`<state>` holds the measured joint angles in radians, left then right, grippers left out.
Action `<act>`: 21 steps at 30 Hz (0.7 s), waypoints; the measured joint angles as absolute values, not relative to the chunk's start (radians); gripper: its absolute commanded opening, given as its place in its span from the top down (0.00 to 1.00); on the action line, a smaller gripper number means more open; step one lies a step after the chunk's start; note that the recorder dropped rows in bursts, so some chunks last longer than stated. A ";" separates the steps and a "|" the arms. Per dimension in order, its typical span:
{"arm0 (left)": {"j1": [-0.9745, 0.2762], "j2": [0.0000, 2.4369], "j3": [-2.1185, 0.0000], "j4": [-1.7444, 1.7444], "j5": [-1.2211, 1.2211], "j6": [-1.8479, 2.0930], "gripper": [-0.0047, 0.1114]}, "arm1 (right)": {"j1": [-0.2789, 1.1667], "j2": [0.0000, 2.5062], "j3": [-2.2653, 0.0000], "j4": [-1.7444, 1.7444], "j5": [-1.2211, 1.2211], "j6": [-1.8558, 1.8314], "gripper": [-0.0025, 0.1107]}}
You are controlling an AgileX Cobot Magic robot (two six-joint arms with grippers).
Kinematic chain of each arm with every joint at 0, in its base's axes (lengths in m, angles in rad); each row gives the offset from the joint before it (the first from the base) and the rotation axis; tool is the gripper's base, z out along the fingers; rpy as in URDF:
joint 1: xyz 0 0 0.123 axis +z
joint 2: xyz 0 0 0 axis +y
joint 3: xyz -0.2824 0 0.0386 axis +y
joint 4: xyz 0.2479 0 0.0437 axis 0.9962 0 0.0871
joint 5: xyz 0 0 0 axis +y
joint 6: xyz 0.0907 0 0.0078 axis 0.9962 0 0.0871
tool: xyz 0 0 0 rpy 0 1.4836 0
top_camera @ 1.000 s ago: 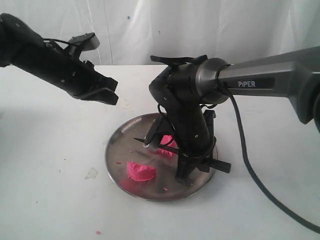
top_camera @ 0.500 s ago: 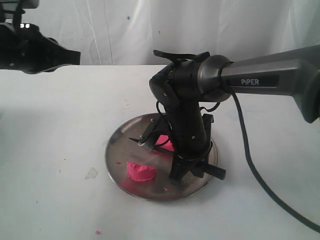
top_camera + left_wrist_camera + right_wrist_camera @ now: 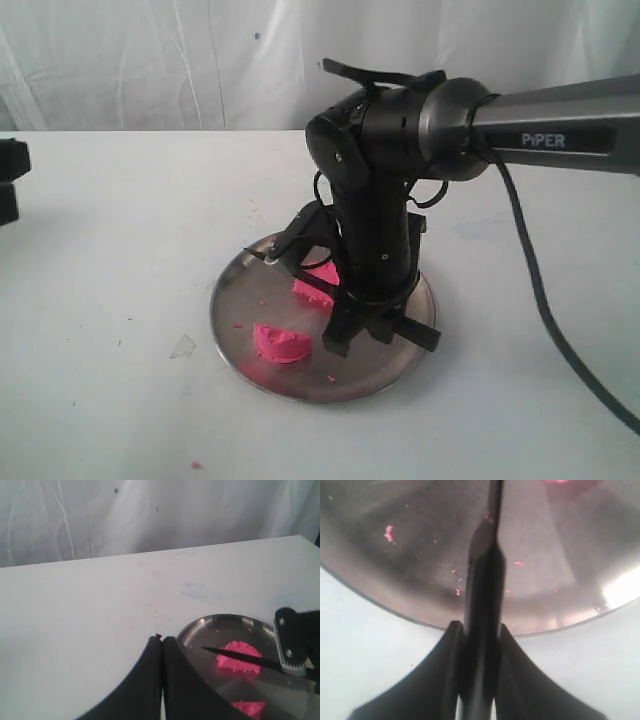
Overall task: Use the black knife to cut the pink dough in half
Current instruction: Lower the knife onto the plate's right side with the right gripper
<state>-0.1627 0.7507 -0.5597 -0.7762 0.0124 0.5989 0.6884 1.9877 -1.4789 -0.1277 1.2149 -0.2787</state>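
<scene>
The pink dough lies in two pieces on the steel plate (image 3: 225,310): one half (image 3: 283,343) near the front rim, the other (image 3: 315,285) under the right arm. The left wrist view shows both halves (image 3: 239,657) (image 3: 248,708). My right gripper (image 3: 290,252) is shut on the black knife (image 3: 267,256), whose tip points left just above the plate. In the right wrist view the knife handle (image 3: 482,580) runs out from between the fingers (image 3: 481,630). My left gripper (image 3: 161,639) is shut and empty, away from the plate, with only a dark edge (image 3: 8,180) at the exterior view's left border.
Pink crumbs (image 3: 238,324) dot the plate, and one (image 3: 196,465) lies on the white table. A small clear scrap (image 3: 183,346) sits left of the plate. A white curtain (image 3: 150,60) backs the table. The right arm's cable (image 3: 545,330) trails over the table.
The left arm has pulled back to the left, nearly out of the exterior view. The right gripper has lifted the knife slightly up and left, uncovering more of the far dough half.
</scene>
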 measured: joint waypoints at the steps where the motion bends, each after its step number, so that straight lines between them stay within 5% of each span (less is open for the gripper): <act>1: -0.163 0.706 -0.534 -0.782 0.018 0.599 0.96 | 0.688 1.976 -1.479 -0.117 1.215 -0.279 0.98; 10: -0.163 0.404 -0.312 -0.847 0.041 0.567 0.96 | 0.579 1.829 -1.348 0.143 1.072 -0.300 0.98; 21: -0.163 0.358 -0.269 -0.838 0.095 0.532 0.96 | 0.365 1.823 -1.222 0.597 0.913 -0.429 0.98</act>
